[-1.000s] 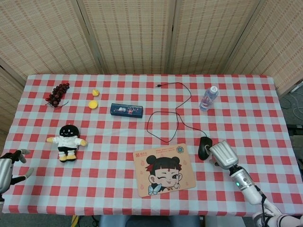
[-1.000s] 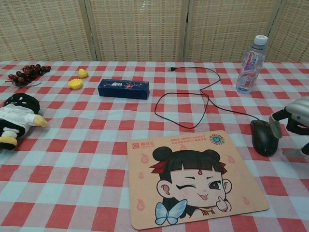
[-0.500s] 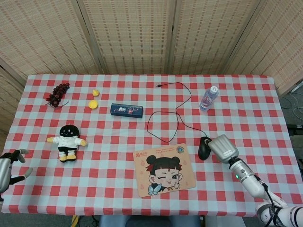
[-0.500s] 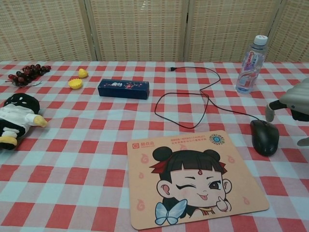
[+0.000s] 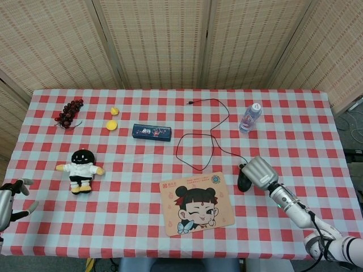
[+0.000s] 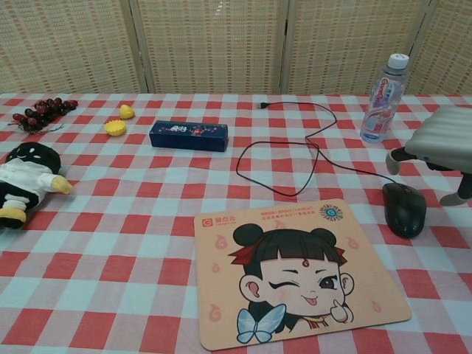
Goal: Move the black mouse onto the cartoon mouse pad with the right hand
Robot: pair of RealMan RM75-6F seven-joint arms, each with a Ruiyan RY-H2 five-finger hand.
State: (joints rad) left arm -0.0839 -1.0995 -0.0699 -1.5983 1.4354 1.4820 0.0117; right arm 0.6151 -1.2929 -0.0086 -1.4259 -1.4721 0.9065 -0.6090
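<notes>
In the head view the right hand [image 5: 259, 171] covers the right part of the black mouse [image 5: 244, 179], and its fingers cannot be made out there. In the chest view that hand [image 6: 435, 145] is cut off by the right edge. The left hand [image 5: 8, 198] is cut by the left edge in the head view. Print on the blue box [image 5: 151, 132] and the water bottle [image 6: 383, 89] label is too small to read.

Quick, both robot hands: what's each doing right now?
Left robot hand: open, empty, at the table's left edge.
Right robot hand: open, above the black mouse, not gripping it.
</notes>
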